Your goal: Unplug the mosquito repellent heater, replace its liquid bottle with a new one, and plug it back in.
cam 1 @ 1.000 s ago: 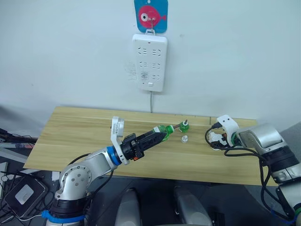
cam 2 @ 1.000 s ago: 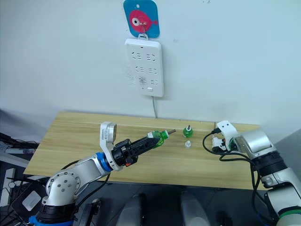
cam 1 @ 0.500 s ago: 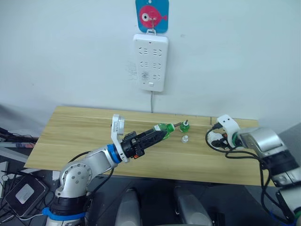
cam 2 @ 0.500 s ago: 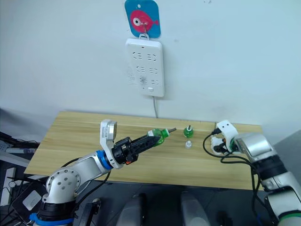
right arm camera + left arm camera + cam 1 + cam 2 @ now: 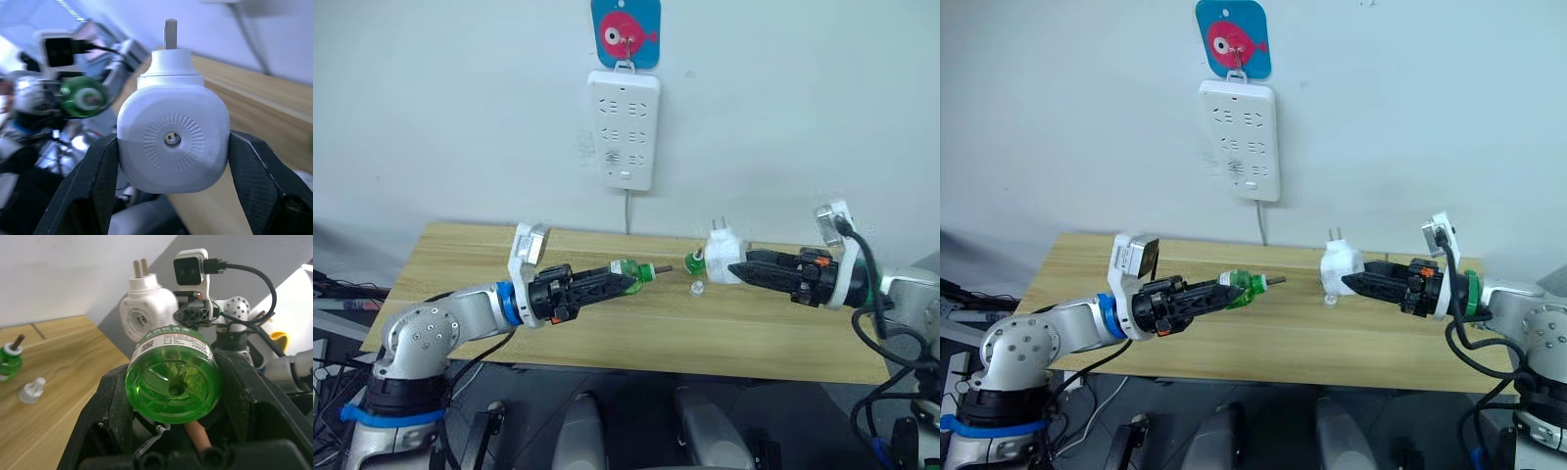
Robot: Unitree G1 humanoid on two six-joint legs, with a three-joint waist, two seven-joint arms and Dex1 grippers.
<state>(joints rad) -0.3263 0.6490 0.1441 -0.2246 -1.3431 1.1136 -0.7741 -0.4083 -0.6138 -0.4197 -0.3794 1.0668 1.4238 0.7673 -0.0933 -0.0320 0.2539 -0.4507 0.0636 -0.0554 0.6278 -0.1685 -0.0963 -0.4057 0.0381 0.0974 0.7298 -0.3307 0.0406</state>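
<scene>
My left gripper (image 5: 617,281) is shut on a green liquid bottle (image 5: 628,270), held level above the table with its wick pointing right. Its round base faces the left wrist view (image 5: 171,382). My right gripper (image 5: 738,266) is shut on the mosquito repellent heater (image 5: 722,257), a white rounded unit with its plug pins up. The black fingers (image 5: 93,196) clamp it from both sides, and its vented face (image 5: 173,142) looks at the right wrist camera. Bottle and heater face each other a short gap apart. A second green bottle (image 5: 10,362) stands on the table beside a small white cap (image 5: 696,288).
A white multi-socket power strip (image 5: 625,127) hangs on the wall from a blue hook plate with a pink fish (image 5: 625,34), its cord running down behind the wooden table (image 5: 460,264). Cables loop around my right forearm (image 5: 862,294).
My right arm has swung in from the table's right end and now holds the heater out toward the centre. My left gripper has drawn back slightly left with the bottle.
</scene>
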